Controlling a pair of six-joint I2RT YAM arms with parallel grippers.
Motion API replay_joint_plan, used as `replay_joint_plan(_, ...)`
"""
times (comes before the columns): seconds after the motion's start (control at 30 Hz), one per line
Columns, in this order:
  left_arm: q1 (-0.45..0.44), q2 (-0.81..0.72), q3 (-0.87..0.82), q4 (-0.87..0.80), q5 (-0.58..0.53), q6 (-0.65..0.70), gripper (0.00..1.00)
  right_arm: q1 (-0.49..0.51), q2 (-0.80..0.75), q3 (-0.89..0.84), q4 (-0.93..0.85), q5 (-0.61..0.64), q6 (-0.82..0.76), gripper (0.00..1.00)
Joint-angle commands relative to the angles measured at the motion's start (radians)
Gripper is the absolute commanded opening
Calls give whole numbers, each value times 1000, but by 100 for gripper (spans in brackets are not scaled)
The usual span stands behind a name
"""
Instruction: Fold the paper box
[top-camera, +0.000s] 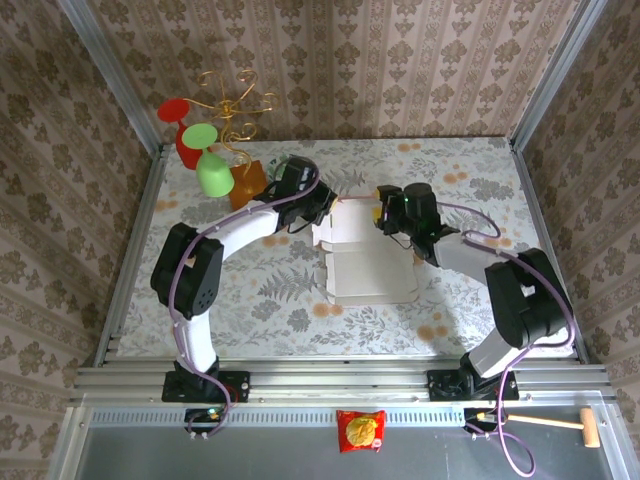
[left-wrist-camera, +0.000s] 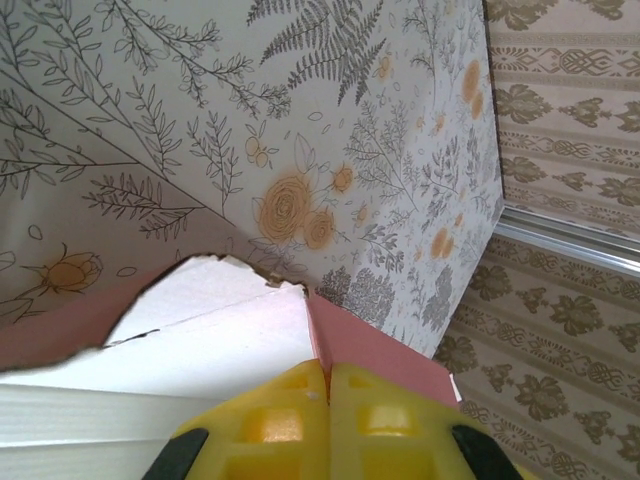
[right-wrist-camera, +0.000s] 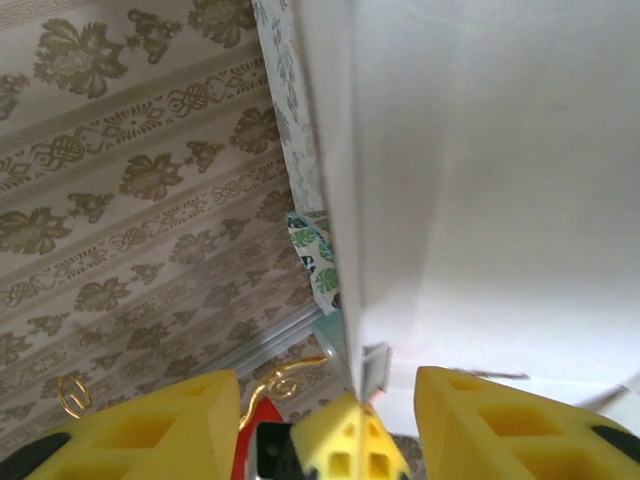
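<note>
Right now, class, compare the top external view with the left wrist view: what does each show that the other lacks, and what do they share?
Top external adds the layout: left arm, right arm, a green plastic cup and a red one by a gold wire stand, an orange-brown rectangular block, a red snack packet, a wooden mallet. Left wrist adds close detail: the left gripper, yellow fingers pressed together on a fold of the pink cardboard box blank, and its ragged white flap edge. Shared: that box blank, the floral tablecloth, the patterned wallpaper.
</note>
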Motion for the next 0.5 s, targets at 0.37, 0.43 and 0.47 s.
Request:
replay_joint_plan(0.37,-8,-72,-23,13,-28,2,0,1,55,109,-80,35,-19,38)
replay_joint_plan(0.43,-8,-72,-22,11,-31,5,0,3,30,98,-98,49,-29,41)
replay_joint_plan(0.47,-7,-72,-22,10,-30,6,0,4,19,97,-113,51,-37,42)
